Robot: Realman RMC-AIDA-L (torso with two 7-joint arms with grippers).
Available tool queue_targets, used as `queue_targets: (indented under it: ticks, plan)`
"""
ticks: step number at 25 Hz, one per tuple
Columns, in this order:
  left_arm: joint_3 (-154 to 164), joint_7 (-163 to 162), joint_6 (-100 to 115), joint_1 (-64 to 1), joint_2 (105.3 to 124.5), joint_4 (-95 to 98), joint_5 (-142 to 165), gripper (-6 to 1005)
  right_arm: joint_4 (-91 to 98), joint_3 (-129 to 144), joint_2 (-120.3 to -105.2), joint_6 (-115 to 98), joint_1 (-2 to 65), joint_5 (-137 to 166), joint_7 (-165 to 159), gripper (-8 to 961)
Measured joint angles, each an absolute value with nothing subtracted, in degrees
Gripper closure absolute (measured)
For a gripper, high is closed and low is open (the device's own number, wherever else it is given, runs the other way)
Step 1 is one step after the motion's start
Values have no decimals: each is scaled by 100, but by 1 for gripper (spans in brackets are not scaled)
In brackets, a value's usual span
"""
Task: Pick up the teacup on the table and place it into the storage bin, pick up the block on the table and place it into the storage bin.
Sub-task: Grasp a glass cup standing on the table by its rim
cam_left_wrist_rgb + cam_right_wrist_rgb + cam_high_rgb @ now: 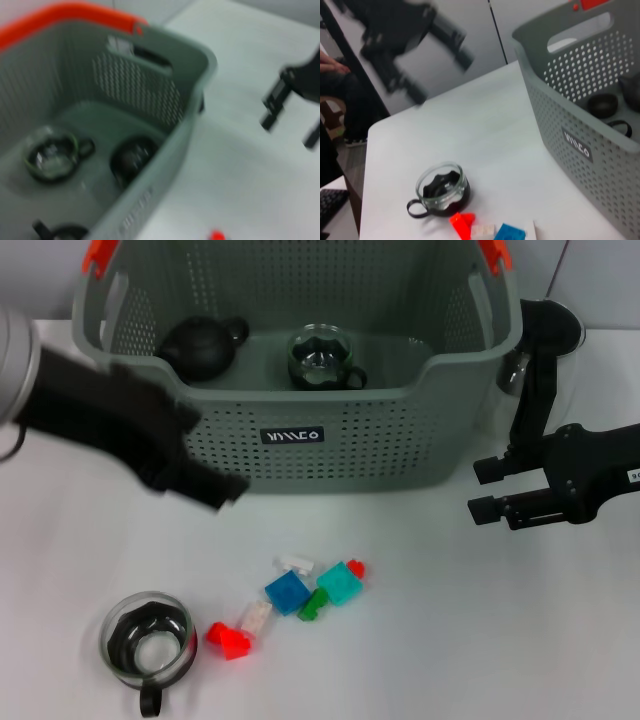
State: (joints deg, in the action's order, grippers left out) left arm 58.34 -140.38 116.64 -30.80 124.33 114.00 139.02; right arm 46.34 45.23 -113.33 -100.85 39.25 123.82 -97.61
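Sitting near coloured blocks point(300, 595), clear glass teacup point(148, 642), black-handled; right hand point(492, 490) open, empty; left hand open, empty too.

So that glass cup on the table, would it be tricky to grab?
Probably a little. The cup looks like clear glass, so likely smooth, slippery and breakable if dropped. It sits upright on a wide base, so a push should slide it rather than tip it. Its handle sticks out to one side.

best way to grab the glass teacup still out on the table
Probably from above, pinching the rim of the glass teacup: it stands upright with its mouth open. Its black handle points toward the robot, away from the red block beside it, so grip across the other sides.
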Motion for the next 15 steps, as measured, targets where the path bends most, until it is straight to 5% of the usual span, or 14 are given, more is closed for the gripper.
queue_targets:
  ticks: [15]
  plan:
    - [6959, -14212, 11828, -2825, 12433, 10279, 15172, 127, 4454, 4419, -11514, -9774, 4179, 12365, -9817, 309]
